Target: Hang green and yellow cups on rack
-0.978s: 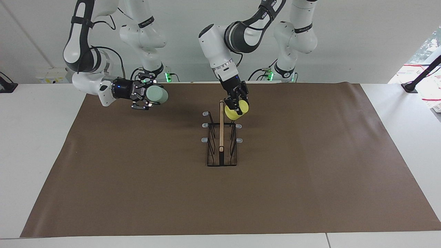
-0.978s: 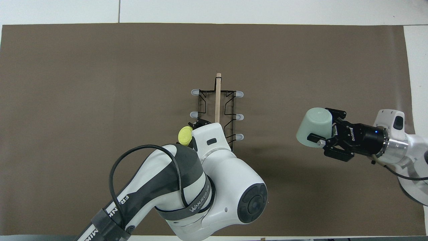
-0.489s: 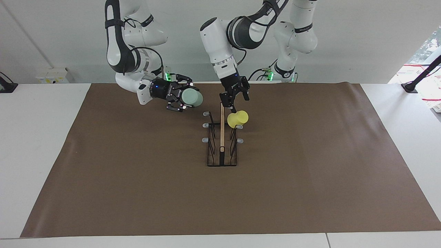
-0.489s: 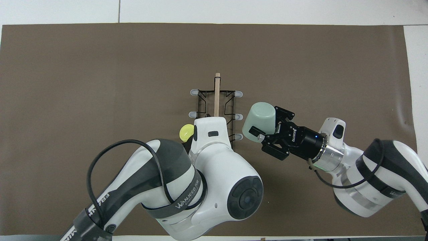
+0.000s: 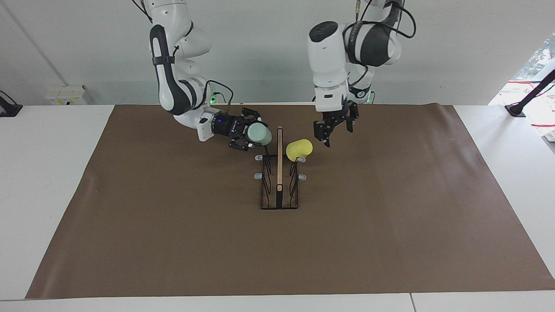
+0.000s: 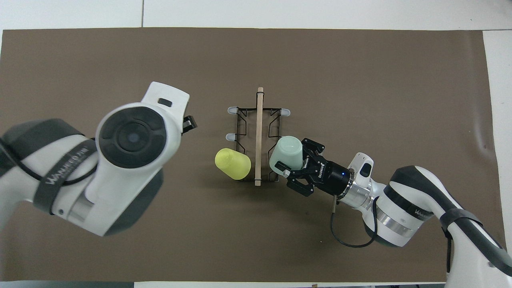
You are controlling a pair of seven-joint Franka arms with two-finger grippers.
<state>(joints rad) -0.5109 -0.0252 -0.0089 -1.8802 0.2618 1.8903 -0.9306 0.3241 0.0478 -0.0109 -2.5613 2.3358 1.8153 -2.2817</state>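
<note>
Your yellow cup [image 5: 299, 149] hung on the rack [image 5: 279, 173], on the prong nearest the robots toward the left arm's end. Your left gripper [image 5: 334, 128] was moving away from it, fingers apart and empty. Your right gripper [image 5: 248, 135] clamped the green cup [image 5: 259, 134] against the rack's other prong row.

A brown mat [image 5: 390, 225] covers most of the white table [image 5: 47, 173].

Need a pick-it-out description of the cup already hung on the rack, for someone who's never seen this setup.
Find the black wire rack with its wooden bar, mid-table on the brown mat. The yellow cup sits tilted over a prong at the rack's end nearest the robots, on the left arm's side. Unlike the green cup in the right pincer, nothing holds it.
</note>
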